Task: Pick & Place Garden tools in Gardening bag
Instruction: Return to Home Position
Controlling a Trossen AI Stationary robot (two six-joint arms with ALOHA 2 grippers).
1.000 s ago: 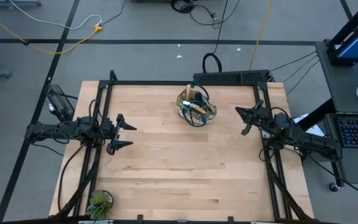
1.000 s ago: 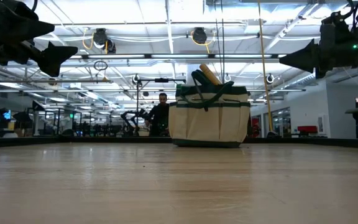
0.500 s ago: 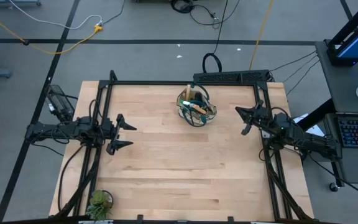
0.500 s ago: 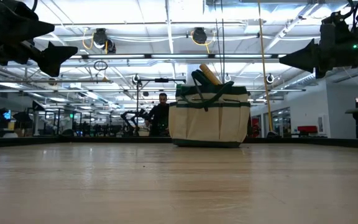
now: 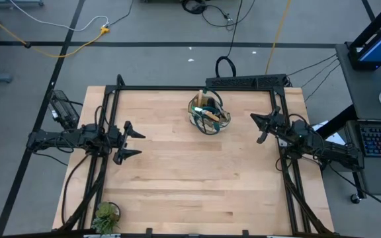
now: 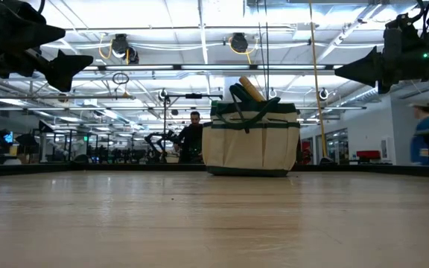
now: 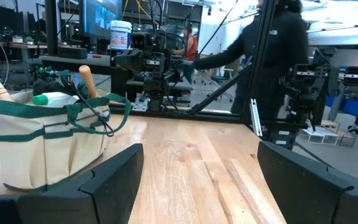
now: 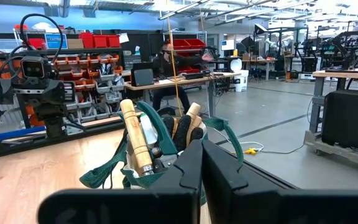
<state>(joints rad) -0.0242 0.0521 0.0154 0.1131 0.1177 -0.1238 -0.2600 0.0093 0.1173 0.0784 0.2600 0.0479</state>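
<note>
The gardening bag [image 5: 209,114] stands on its base at the table's far middle, tan with green trim [image 6: 250,139]. Wooden handles of garden tools [image 8: 135,144] and a green-capped bottle [image 7: 41,99] stick up out of it. My left gripper [image 5: 136,143] hangs open above the table's left side, well clear of the bag; its fingers frame the left wrist view. My right gripper [image 5: 262,128] hangs shut above the table's right side, apart from the bag, fingers together in the right wrist view [image 8: 201,163].
A small leafy potted plant [image 5: 105,215] sits at the table's near left corner. The wooden tabletop [image 5: 197,172] lies bare between the arms. A black frame [image 5: 197,87] runs around the table. People show in the room beyond.
</note>
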